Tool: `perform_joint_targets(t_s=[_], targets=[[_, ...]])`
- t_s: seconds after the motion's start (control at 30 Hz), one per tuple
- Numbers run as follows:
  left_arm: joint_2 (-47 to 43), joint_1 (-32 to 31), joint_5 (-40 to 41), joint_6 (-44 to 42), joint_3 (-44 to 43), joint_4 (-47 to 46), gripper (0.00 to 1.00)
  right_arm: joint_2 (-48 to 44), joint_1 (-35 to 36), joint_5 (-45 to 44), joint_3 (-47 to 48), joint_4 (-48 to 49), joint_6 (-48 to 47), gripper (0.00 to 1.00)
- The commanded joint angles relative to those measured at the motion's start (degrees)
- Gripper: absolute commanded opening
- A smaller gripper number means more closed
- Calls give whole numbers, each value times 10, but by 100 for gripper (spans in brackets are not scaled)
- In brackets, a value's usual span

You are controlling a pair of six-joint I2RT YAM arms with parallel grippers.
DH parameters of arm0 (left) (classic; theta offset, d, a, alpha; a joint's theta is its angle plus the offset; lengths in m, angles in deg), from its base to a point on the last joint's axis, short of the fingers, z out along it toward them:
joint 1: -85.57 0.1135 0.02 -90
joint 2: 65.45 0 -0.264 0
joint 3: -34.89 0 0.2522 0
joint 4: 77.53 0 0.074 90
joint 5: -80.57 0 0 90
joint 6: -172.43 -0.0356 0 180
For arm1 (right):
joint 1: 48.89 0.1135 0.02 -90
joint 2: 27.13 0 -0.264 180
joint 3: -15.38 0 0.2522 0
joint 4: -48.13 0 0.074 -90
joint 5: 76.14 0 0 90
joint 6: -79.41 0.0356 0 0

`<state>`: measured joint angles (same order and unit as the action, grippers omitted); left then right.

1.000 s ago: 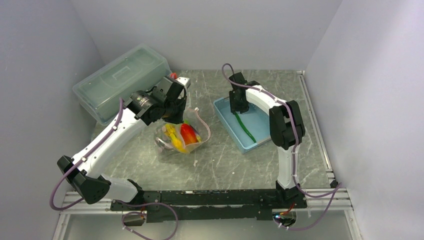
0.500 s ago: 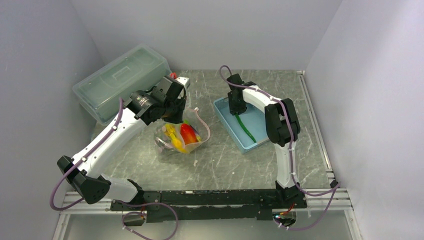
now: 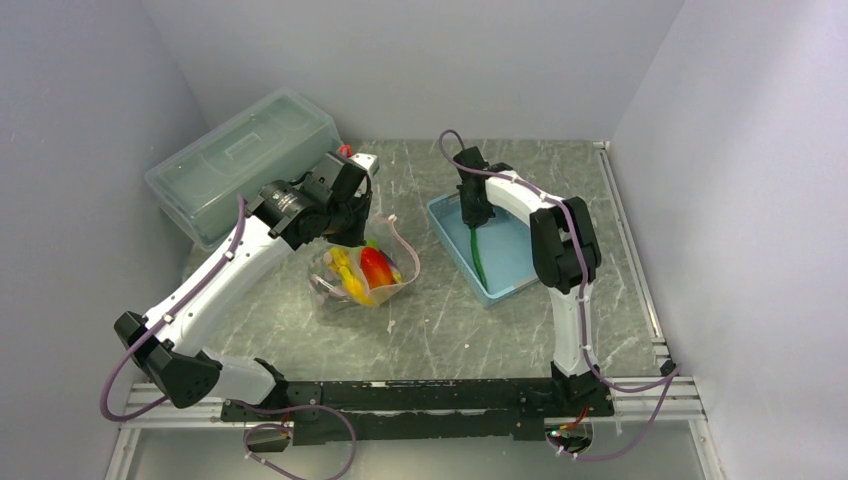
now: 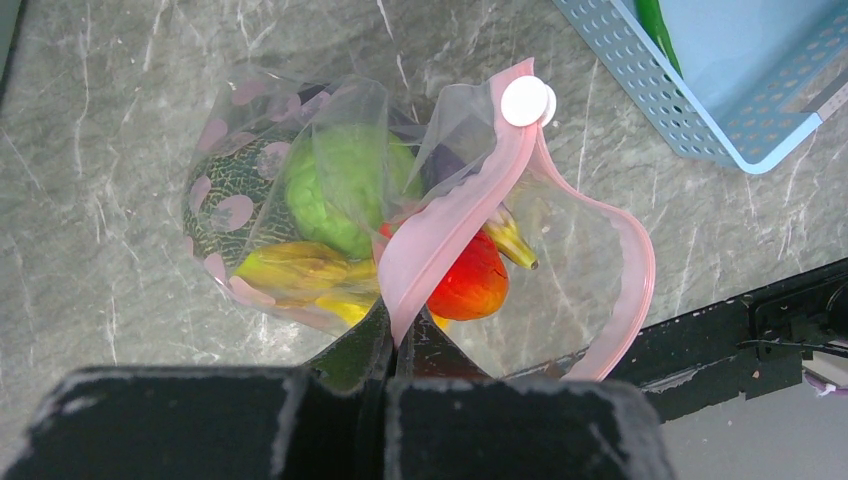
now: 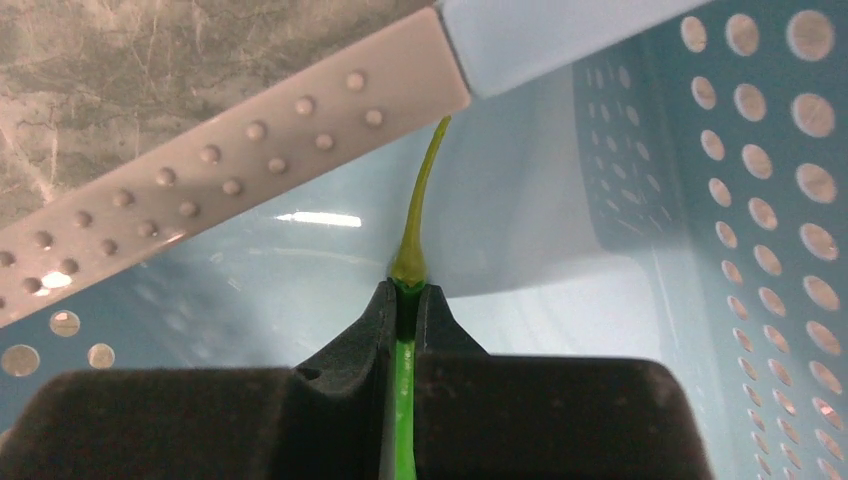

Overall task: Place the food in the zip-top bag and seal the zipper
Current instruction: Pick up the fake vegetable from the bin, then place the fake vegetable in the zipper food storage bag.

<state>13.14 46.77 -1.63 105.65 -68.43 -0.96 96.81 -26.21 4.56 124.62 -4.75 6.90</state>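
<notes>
My left end effector (image 3: 352, 228) is pinched shut on the zipper (image 4: 440, 230), the pink strip along the mouth of the bag (image 3: 362, 282). The bag sits on the counter (image 3: 450, 325), between the box (image 3: 240, 160) and the basket (image 3: 497, 293).

From above, my own arm covers that grip. The left wrist view shows it plainly: my fingers (image 4: 350, 350) meet on the strip near one end, the rest of the mouth loops open, and a white slider (image 4: 527, 101) sits at the far end. That view also shows the food inside, a green lump (image 4: 340, 185), bananas (image 4: 295, 270) and a red piece (image 4: 468, 285) (from above only the yellow and red read clearly).

My right end effector (image 3: 474, 222) is over the basket, clamped on a long green pod (image 3: 478, 258). The right wrist view shows its thin stem poking past my closed fingertips and part of its green body between my fingers, with the basket's pale blue perforated wall behind. The top view gives the pod's whole length, running from my grip toward the basket's near rim. I cannot tell whether its tip touches the basket floor.
</notes>
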Motion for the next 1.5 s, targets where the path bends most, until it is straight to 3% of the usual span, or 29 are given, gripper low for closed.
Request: perform_joint_targets(t_s=[0.0, 0.4, 0.73, 0.93, 1.1, 1.47], targets=[[-5, 3, 8, -4, -1, -17, 0, -55, 1, -34, -2, 9, 4, 0], [-4, 4, -1, -1, -3, -21, 0, -208, 6, -73, -49, 37, 21, 0], [-6, 5, -13, 3, -4, -23, 0, -366, 14, 19, -121, 131, 41, 0], [-5, 6, -18, 4, -7, -22, 0, -464, 15, 121, -184, 233, 62, 0], [0, 6, -25, 6, -11, -21, 0, -546, 15, 212, -256, 376, 102, 0], [2, 7, -28, 15, -14, -24, 0, -626, 18, 284, -333, 572, 206, 0]])
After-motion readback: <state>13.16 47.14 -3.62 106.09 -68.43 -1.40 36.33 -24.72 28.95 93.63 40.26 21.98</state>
